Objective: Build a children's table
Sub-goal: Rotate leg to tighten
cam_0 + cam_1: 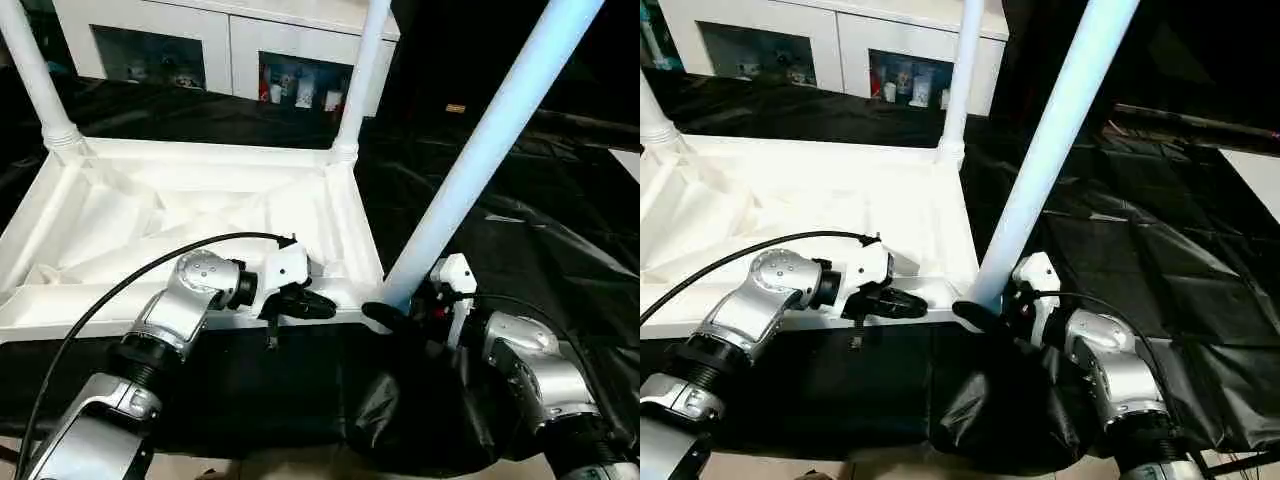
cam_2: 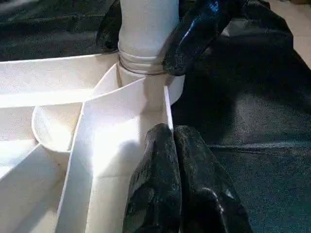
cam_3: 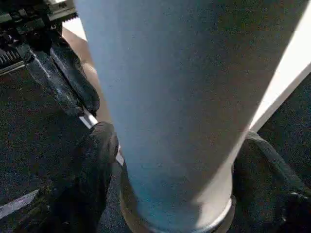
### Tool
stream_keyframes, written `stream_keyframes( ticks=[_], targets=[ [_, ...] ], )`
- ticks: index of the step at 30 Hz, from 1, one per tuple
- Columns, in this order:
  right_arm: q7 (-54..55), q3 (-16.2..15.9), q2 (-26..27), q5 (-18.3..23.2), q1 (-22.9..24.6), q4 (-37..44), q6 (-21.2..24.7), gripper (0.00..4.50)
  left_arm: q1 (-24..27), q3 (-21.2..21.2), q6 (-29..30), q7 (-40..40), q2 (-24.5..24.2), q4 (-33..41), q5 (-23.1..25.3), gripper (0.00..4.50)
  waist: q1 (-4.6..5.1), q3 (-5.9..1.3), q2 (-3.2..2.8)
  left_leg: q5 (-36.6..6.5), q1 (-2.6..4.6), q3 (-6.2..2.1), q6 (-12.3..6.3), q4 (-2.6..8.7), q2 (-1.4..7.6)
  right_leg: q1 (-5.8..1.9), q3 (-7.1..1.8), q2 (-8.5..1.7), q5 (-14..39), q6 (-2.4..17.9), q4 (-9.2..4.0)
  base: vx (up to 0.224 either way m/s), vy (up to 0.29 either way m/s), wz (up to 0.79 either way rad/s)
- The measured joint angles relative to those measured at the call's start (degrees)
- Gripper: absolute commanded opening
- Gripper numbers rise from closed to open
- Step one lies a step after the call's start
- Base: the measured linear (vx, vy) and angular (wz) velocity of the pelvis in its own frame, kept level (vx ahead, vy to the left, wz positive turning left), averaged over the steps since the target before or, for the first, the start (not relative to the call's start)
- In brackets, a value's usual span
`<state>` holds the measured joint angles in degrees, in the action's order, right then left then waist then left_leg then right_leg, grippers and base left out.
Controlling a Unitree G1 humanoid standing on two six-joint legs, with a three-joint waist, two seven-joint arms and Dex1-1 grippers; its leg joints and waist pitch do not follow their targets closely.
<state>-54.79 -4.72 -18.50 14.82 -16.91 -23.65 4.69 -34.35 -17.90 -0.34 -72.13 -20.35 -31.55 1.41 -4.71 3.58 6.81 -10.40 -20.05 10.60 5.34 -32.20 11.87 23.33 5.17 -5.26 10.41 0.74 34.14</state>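
Seating the near-right leg (image 1: 470,160) — right gripper (image 3: 170,160) straddles its base, left gripper (image 1: 300,300) pressed together on the tabletop rim (image 1: 330,315) — you push straight down, keeping it from leaning.

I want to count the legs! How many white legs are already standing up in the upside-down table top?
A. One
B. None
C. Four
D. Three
D: three legs stand in corner sockets of the table top: the far left leg, the far right leg, and the near leg between the right gripper fingers.
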Motion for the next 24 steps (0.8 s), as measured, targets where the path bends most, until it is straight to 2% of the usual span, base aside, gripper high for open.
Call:
stream_keyframes(
  ticks=[1,5,7,18,20,24],
  targets=[
    [0.03,-0.04,-0.01,-0.27,0.0,0.0,-0.12,3.39,-0.07,-0.01,0.48,-0.04,0.03,-0.08,0.0,0.25,-0.06,0.0,0.02,0.0,0.0,0.0,0.0,-0.02,0.0,0.0,0.0,0.0,-0.01,0.01,0.01,0.0,0.0,0.0],
    [0.49,-0.16,-0.02,-0.95,-0.01,0.0,-0.45,3.34,-0.65,-0.46,2.5,-0.18,0.09,-0.09,0.13,0.4,-0.12,-0.03,0.08,0.0,0.03,0.0,0.01,-0.04,0.0,-0.02,0.0,0.0,-0.01,0.02,0.05,0.0,0.0,0.0],
    [0.58,-0.15,-0.05,-0.99,-0.01,0.0,-0.48,3.34,-1.14,-1.03,2.7,-0.12,0.07,-0.15,0.81,0.72,-0.15,-0.03,0.08,0.0,0.03,0.0,0.01,-0.06,0.0,-0.02,0.0,0.0,-0.01,0.02,0.05,0.0,0.0,0.0],
    [1.06,-0.18,-0.12,-1.5,0.12,0.0,-0.5,3.34,-2.4,-3.4,2.22,0.48,-0.17,-0.74,3.43,0.72,-0.34,-0.07,0.01,0.01,0.04,-0.02,0.02,-0.07,0.0,-0.24,-0.01,0.0,-0.01,0.02,0.07,0.0,0.0,0.0],
    [1.13,-0.18,-0.11,-1.52,0.12,0.0,-0.51,3.34,-2.98,-3.74,3.4,0.73,-0.16,-0.93,3.69,0.37,-0.35,-0.07,0.0,0.01,0.05,-0.02,0.02,-0.1,0.0,-0.24,0.0,0.0,-0.01,0.02,0.12,0.0,0.0,0.0],
    [1.49,-0.14,-0.13,-1.67,0.13,-0.02,-0.51,3.34,-3.64,-3.91,4.6,0.94,0.2,-1.47,4.02,0.24,-0.45,-0.1,-0.07,0.02,0.06,-0.02,0.02,-0.19,0.0,-0.24,-0.01,-0.02,-0.02,0.02,0.22,0.0,0.0,0.0]
  ],
)
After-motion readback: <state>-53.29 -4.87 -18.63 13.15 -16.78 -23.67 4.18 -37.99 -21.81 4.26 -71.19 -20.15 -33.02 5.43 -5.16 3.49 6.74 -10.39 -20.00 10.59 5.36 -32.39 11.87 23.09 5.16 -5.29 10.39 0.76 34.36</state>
